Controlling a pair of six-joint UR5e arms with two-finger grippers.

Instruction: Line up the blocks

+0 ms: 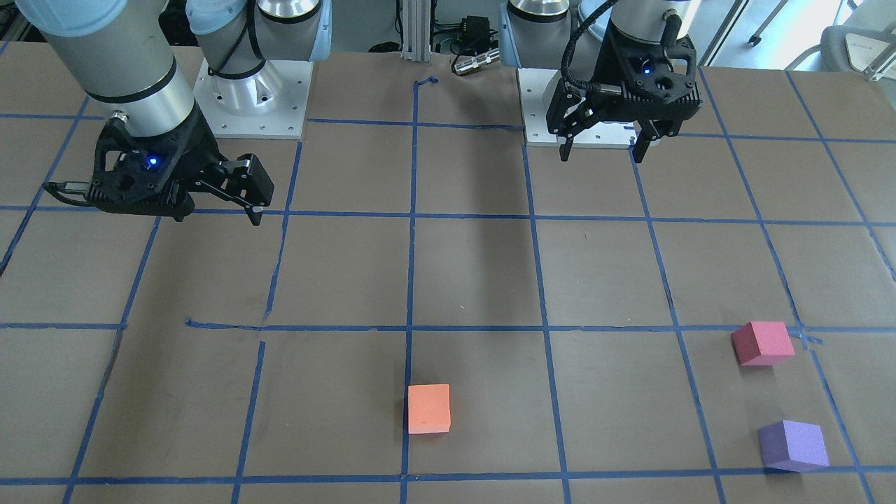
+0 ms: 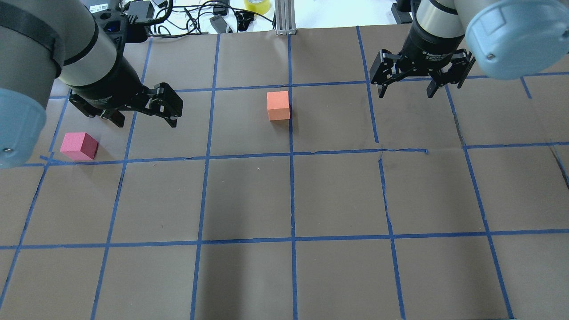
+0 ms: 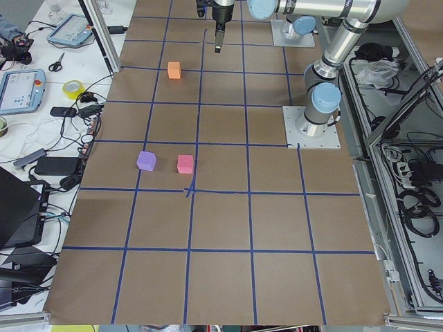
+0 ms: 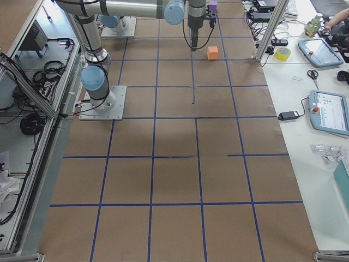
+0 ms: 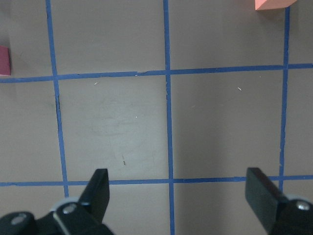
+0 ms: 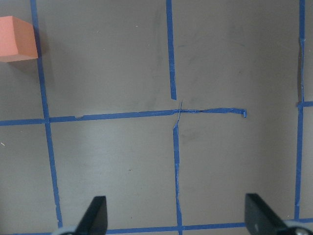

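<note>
Three small matte foam cubes were seen resting flat on the table (image 1: pixel 490 280), none of them touching another. The orange block (image 1: pixel 428 409) was placed about midway along the table, squared to the grid, with one side just beside a blue tape line (image 1: pixel 408 364). The pinkish-red block (image 1: pixel 762 343) and the purple block (image 1: pixel 793 445) were found well apart from it, on the left half of the table, near each other and slightly turned against the grid. The purple one was placed nearer the table's outer edge.

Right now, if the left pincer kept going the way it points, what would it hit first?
Probably just the bare table: the left pincer points straight down, open, near a blue tape crossing. The pink block and orange block lie well aside.
</note>
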